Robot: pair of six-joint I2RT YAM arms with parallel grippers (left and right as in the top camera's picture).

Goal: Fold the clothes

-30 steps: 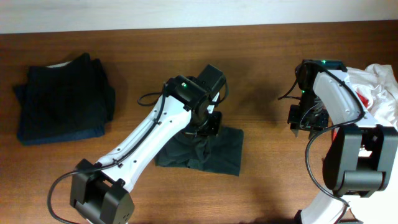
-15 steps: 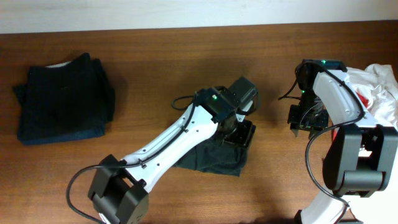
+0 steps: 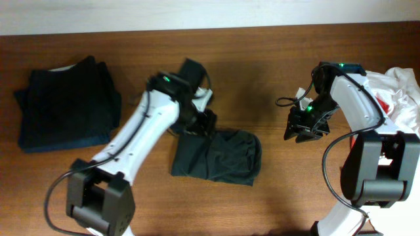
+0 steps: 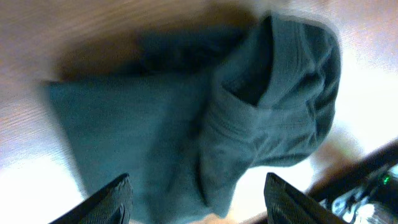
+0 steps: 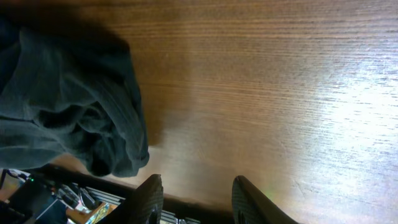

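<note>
My left gripper [image 3: 200,123] hangs with its fingers apart and nothing between them, just above the 11 o'clock corner of the dark grey-green soft fabric garment [image 3: 220,157]. This garment lies partly folded in the middle of the brown wooden counter [image 3: 275,59]. In my left wrist view its far side looks bunched and rounded, not flat. I judge that the step in hand is to finish this fold. To do it well I should take one edge only, near a corner, lift it a little, and lay it over so that the edges meet; after that I press the lump flat. My right gripper [image 3: 303,130], also apart and empty, stands over bare wood at 3 o'clock of the garment, near it but not touching. It could pin that side while I pull. I see no box, basket or other container. The stack of folded black garments [image 3: 65,105] sits at 9 o'clock directly on the counter, and the crumpled white-and-red clothes [image 3: 400,92] lie at the 3 o'clock edge
</note>
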